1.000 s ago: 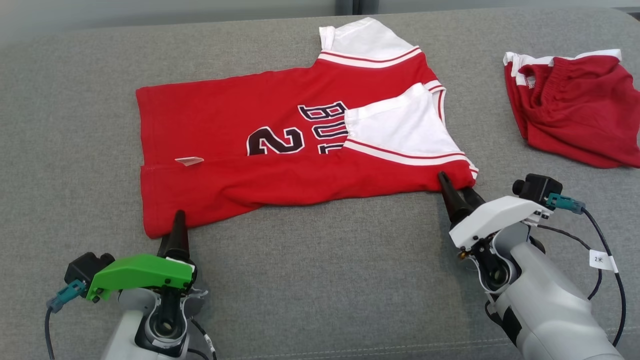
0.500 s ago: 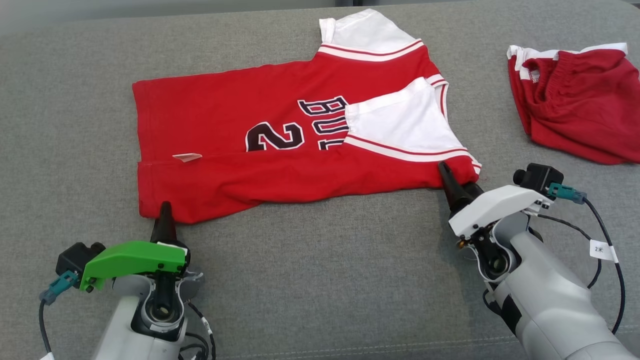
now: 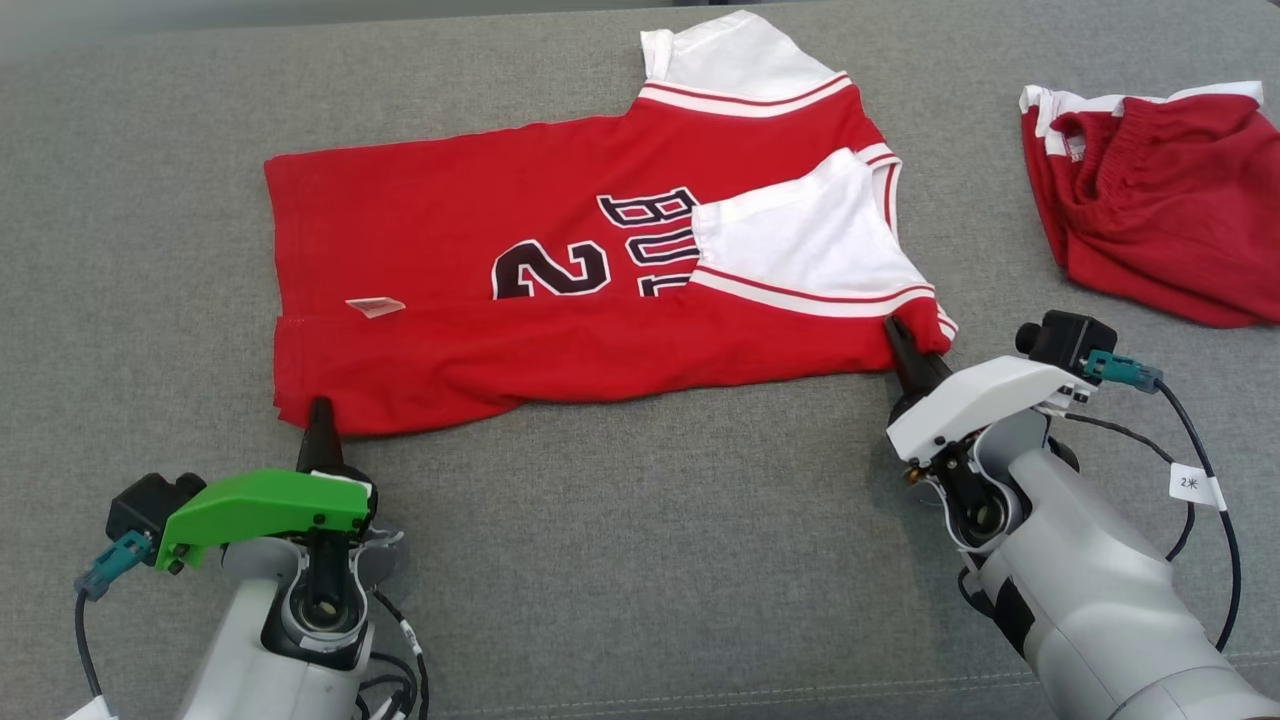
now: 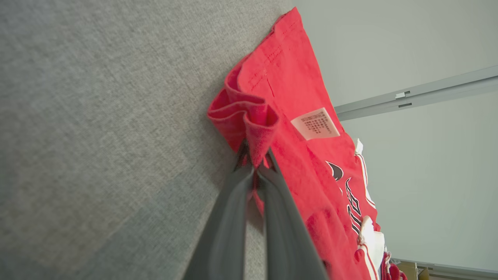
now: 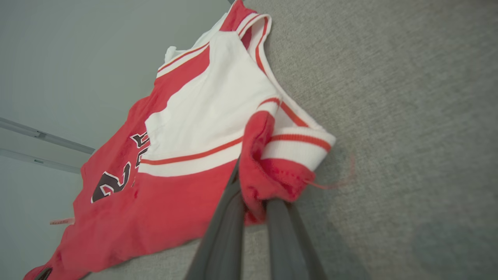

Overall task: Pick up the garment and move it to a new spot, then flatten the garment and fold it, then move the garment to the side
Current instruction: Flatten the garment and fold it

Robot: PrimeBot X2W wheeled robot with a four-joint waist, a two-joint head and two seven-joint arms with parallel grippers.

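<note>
A red jersey (image 3: 450, 250) with white sleeves lies spread on the grey fabric surface (image 3: 650, 530), its hem toward the left. The left end effector (image 3: 320, 415) pinches the near hem corner, and the right end effector (image 3: 900, 340) pinches the red folded edge by the collar. Crumpled red shorts (image 3: 1160, 230) lie well apart at the far right.

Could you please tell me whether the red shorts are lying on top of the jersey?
No, the red shorts lie apart from the jersey, with bare grey cushion between them.
</note>
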